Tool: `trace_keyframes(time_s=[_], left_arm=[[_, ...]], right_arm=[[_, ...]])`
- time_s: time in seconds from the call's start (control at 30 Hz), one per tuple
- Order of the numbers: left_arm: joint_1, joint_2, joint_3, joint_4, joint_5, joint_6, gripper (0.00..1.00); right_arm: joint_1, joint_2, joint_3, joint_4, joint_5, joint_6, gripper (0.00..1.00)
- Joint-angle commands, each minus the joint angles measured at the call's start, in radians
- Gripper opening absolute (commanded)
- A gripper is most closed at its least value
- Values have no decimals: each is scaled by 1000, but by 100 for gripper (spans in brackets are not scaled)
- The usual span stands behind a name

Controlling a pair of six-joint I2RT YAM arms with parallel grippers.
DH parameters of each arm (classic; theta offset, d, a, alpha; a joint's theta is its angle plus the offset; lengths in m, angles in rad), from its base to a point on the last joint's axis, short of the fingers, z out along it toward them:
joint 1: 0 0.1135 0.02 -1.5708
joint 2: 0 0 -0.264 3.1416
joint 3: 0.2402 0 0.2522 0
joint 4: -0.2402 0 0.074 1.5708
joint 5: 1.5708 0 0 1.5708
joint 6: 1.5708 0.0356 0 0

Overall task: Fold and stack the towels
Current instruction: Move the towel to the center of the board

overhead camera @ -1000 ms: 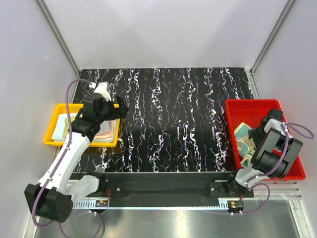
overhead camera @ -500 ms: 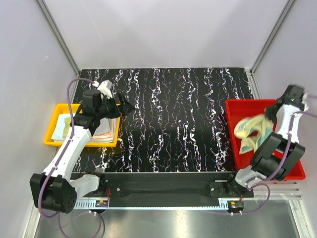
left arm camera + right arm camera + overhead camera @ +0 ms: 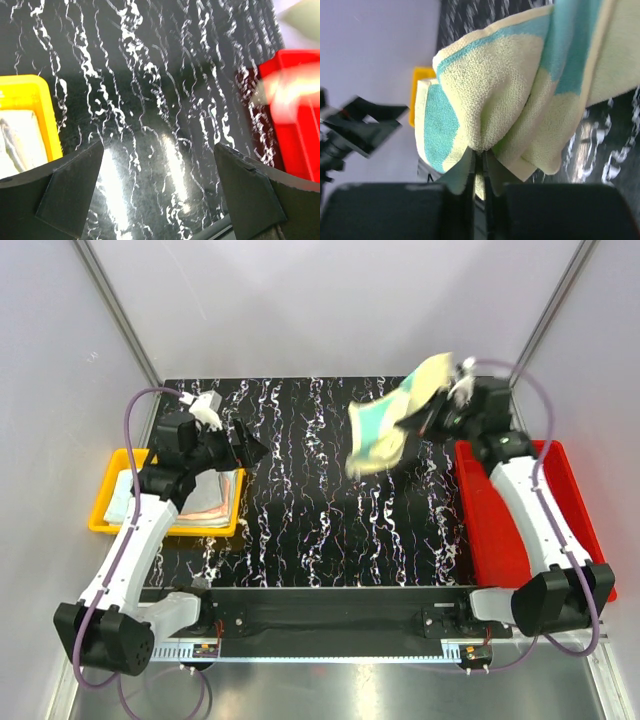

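One yellow-green towel [image 3: 395, 425], clamped in the right tool [image 3: 479, 159], hangs above the worktop's [image 3: 320, 530] far-right corner; one left tool [image 3: 157, 165] agape, empty.

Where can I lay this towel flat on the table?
The middle of the table, from the yellow tray across to the red tray and forward to the near edge, is bare. The red tray's floor looks empty. Crowded: the yellow tray holds folded towels, with the left fingers beside its inner edge; the towel hangs over the back right.

The black, white-veined bench [image 3: 330, 500] carries a yellow tray [image 3: 100, 527] at its left edge, a red tray [image 3: 490, 540] at its right.
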State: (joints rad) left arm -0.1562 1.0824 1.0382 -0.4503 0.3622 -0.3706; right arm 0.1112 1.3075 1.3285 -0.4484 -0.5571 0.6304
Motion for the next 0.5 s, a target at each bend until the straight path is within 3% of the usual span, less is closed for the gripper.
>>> trace_keyframes(time_s=[0.0,0.1,0.27,0.33,0.37,0.47], left_arm=[[1,20,27,-39,-23,47,99],[0,31,2,-30,-14,50,98],[-8,95,2,-37,-12,62,94],[-19,134,32,-42,-16,61,93],[-26,172,45,-45,-16,58,92],[-68,255,89,-27,-28,35,90]], right_arm=[[71,-36,-260,104,-26,2,16],[134,5,-452,169,0,-1,23],[262,69,-473,-51,138,-72,34],[262,44,-459,-71,187,-92,46],[262,29,-421,-82,227,-100,66],[260,59,-327,-76,342,-161,75]])
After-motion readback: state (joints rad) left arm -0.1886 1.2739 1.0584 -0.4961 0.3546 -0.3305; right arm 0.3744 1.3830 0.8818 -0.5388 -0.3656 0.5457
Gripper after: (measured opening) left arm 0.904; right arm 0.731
